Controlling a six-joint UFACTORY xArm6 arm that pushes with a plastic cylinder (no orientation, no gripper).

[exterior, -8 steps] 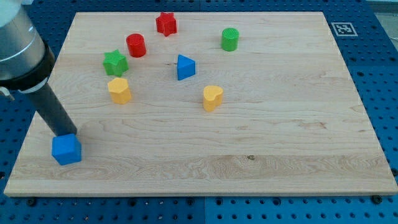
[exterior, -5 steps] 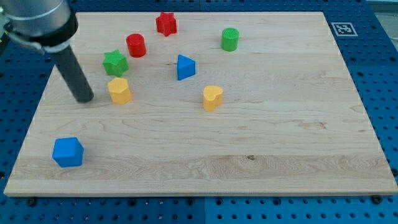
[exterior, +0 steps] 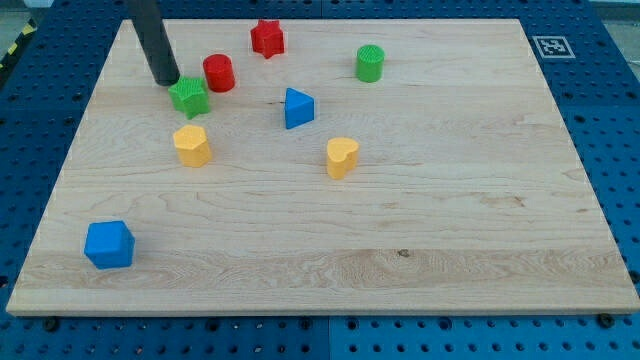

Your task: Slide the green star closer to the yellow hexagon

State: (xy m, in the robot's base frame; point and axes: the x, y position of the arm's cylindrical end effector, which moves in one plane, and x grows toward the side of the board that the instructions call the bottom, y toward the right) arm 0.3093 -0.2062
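Note:
The green star (exterior: 189, 97) lies on the wooden board (exterior: 450, 200) at the upper left. The yellow hexagon (exterior: 192, 145) lies just below it, a small gap between them. My tip (exterior: 166, 81) rests on the board at the star's upper left, touching or nearly touching its edge. The dark rod rises from there toward the view's top.
A red cylinder (exterior: 218, 73) stands just right of my tip, next to the star. A red star (exterior: 267, 38) lies at the top. A blue triangle (exterior: 298, 108), yellow heart (exterior: 342, 157), green cylinder (exterior: 370, 63) and blue cube (exterior: 108, 244) lie elsewhere.
My tip moved from beside the blue cube at the lower left up past the yellow hexagon to the green star's upper left. The blocks have barely shifted.

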